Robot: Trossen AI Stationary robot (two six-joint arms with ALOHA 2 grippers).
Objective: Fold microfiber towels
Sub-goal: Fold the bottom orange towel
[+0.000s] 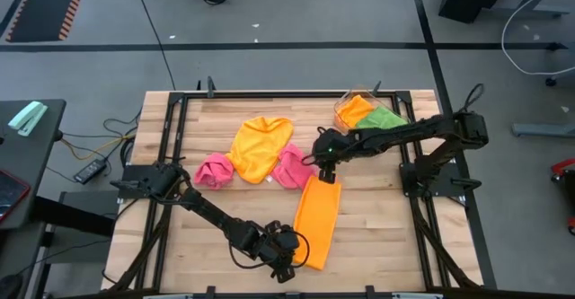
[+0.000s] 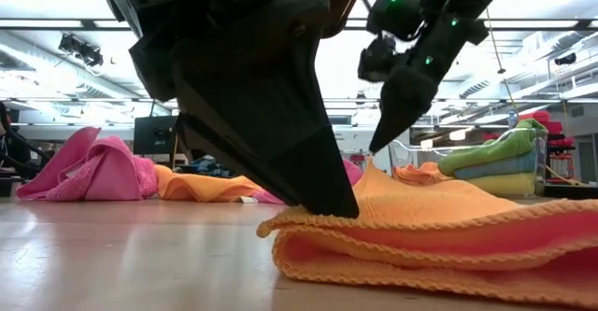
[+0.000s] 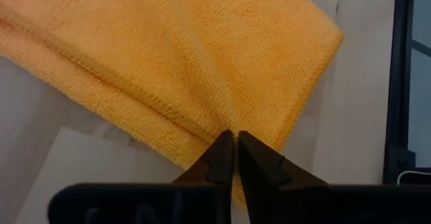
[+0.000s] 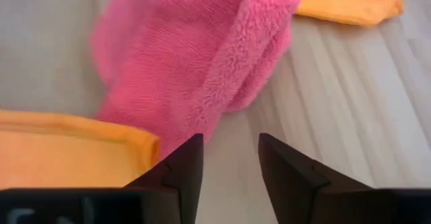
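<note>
Left gripper pinched closed on near end of folded orange towel, right gripper fingers parted, gripping nothing, above far end, pink towel beside it.

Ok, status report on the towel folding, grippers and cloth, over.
Left gripper shut on the folded orange microfiber towel at its near end. Right gripper open at the far end, nothing held. Crumpled pink towel lies right beside that end.

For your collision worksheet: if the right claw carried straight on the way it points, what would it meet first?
Probably the pink towel: it lies just ahead of the open right claw, beyond a strip of bare table. Depth is uncertain; pointing downward, it might touch the table first.
</note>
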